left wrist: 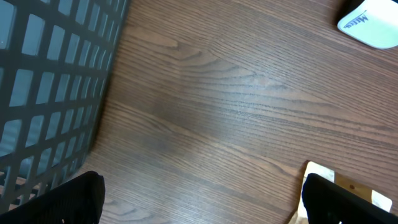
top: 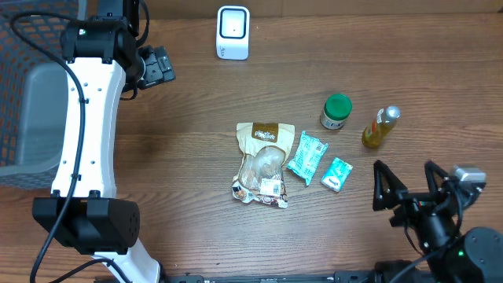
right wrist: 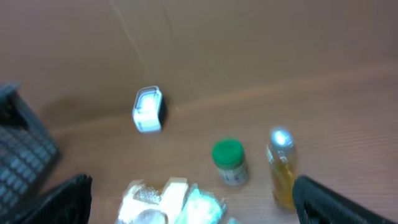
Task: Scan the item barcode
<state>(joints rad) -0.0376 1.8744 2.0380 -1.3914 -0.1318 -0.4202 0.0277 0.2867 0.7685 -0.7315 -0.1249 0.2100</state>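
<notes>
Several items lie mid-table: a tan-topped snack bag (top: 263, 163), two teal packets (top: 306, 157) (top: 337, 174), a green-lidded jar (top: 336, 112) and a yellow bottle (top: 380, 128). The white barcode scanner (top: 233, 32) stands at the far edge. My left gripper (top: 157, 67) hovers open at the back left, over bare wood; its view catches the scanner's corner (left wrist: 373, 22) and the bag's corner (left wrist: 348, 183). My right gripper (top: 407, 177) is open at the front right, holding nothing. Blurred in its view are the scanner (right wrist: 148, 109), jar (right wrist: 229, 162), bottle (right wrist: 282, 167) and bag (right wrist: 155, 199).
A dark mesh basket (top: 23, 86) stands at the left table edge, close beside the left gripper (left wrist: 202, 205); the basket's wall (left wrist: 50, 93) fills the left of that wrist view. The white left arm (top: 86, 126) stretches along the left side.
</notes>
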